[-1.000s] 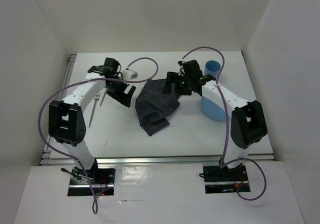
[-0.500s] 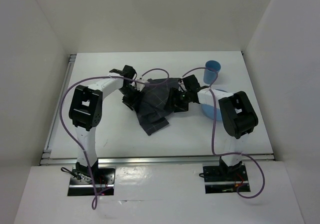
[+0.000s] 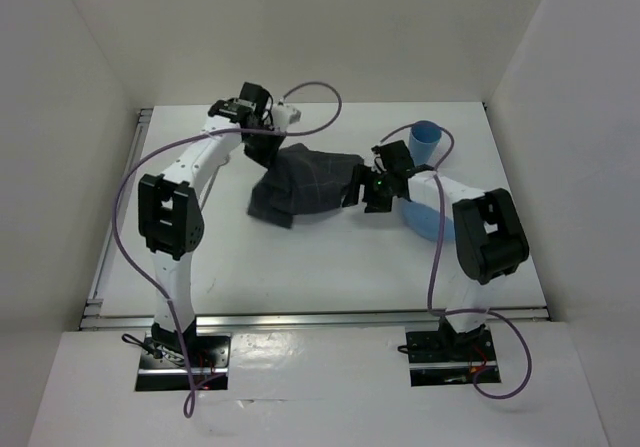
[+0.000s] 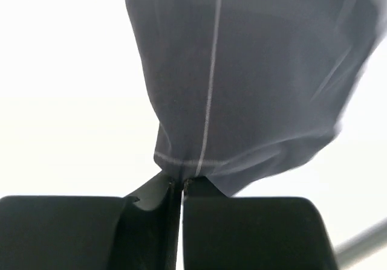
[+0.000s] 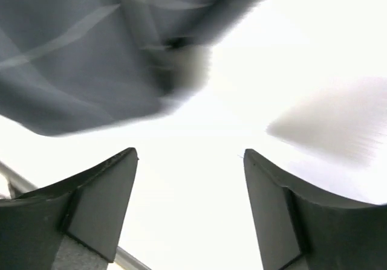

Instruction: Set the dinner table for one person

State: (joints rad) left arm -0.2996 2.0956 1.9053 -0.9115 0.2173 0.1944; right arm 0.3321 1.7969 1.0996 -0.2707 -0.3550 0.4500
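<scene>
Checked cloth (image 3: 305, 182) corner is pinched by left gripper (image 4: 182, 184), upper centre, likely for spreading on the dinner table (image 3: 230, 257); right gripper (image 5: 190, 161) is held spread beside it.

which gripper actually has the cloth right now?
The left gripper: its jaws are pinched shut on an edge of the cloth. The right gripper is open and holds nothing.

Cloth (image 3: 305, 182) dark grey, thin pale checks. Cup (image 3: 426, 139) blue. Dish (image 3: 432, 219) pale blue, possibly plate. Dinner table (image 3: 300, 262) white.
</scene>
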